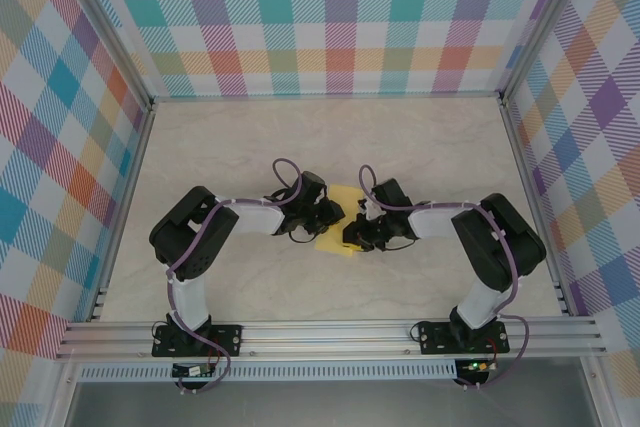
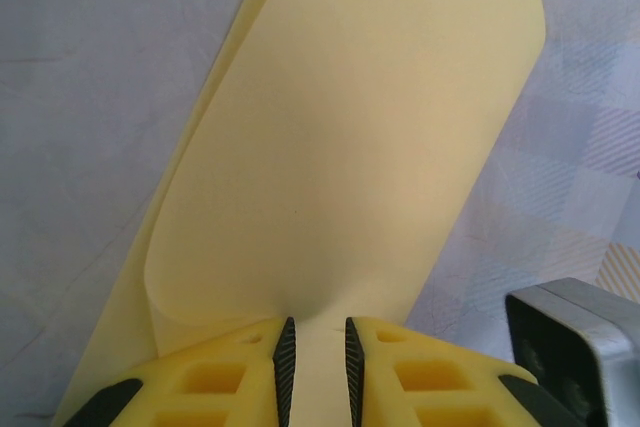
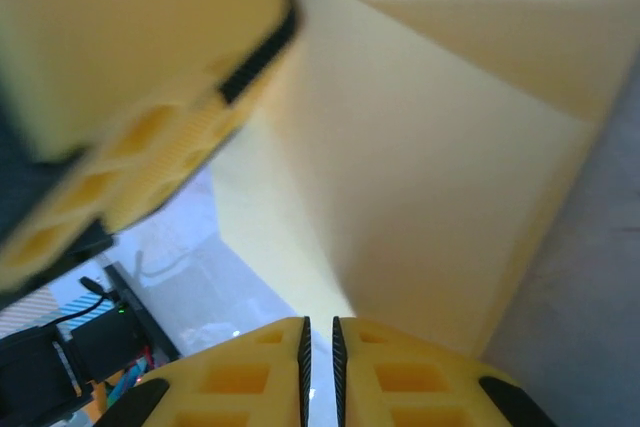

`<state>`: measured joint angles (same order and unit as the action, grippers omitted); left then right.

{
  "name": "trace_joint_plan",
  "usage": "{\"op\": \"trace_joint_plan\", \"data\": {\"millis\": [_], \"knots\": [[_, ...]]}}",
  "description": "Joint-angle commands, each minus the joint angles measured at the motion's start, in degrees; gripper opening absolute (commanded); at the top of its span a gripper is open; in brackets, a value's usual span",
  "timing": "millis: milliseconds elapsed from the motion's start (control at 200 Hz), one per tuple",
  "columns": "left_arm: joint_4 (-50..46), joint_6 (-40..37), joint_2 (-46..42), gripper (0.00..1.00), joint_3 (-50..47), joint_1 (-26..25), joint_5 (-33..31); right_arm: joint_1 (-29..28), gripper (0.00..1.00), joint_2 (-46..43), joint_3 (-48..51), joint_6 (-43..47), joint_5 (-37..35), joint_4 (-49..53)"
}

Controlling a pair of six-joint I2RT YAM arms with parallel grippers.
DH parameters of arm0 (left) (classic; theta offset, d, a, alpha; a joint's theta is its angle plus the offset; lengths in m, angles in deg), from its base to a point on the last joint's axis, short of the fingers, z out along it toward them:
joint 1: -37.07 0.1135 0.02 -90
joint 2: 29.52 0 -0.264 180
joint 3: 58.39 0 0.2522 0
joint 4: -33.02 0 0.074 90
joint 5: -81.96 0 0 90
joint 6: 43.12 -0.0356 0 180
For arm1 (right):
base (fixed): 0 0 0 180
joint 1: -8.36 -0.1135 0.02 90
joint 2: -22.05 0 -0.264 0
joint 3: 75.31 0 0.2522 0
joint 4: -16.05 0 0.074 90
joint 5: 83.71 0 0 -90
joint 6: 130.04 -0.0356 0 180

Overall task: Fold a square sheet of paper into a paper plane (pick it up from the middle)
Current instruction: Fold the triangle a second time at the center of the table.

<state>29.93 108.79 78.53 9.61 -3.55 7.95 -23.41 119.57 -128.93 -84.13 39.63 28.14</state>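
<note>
Top external: both arms reach in to the middle of the table, and the left gripper and right gripper face each other close together. The yellow sheet of paper sits between them, mostly hidden under the wrists. Checked walls stand on three sides.

Left wrist: the left gripper has its jaws drawn in to a small gap, and the sheet of paper runs down into that gap, but it is not yet clamped on the paper. The sheet is bent over on itself in a soft curl, not creased flat, with one layer behind the other. The pale table lies beyond it. A grey metal block sits at the lower right; can't tell what it is.

Right wrist: the right gripper is almost closed, down to a thin slit. The lower edge of the sheet of paper comes down beside the slit, so it is not pinched there. The paper stands up off the table. A blurred finger of the left gripper is at the upper left, against the sheet.
</note>
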Motion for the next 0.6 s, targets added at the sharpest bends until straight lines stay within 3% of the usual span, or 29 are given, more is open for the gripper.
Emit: {"op": "trace_joint_plan", "data": {"millis": [0, 270, 595], "knots": [[-5.5, -1.6, 0.6, 0.24, -0.5, -0.5, -1.0, -0.2, 0.16, 1.8, 2.9, 2.3, -3.2, 2.6], [-9.1, -6.6, -3.8, 0.3, 2.4, -0.5, -0.4, -0.2, 0.12, 2.2, 3.5, 3.0, -5.4, 4.7], [-5.4, -6.3, -4.2, 0.27, 2.1, -1.8, 4.0, -0.2, 0.1, 2.4, 2.1, 3.6, -5.4, 5.9]]}}
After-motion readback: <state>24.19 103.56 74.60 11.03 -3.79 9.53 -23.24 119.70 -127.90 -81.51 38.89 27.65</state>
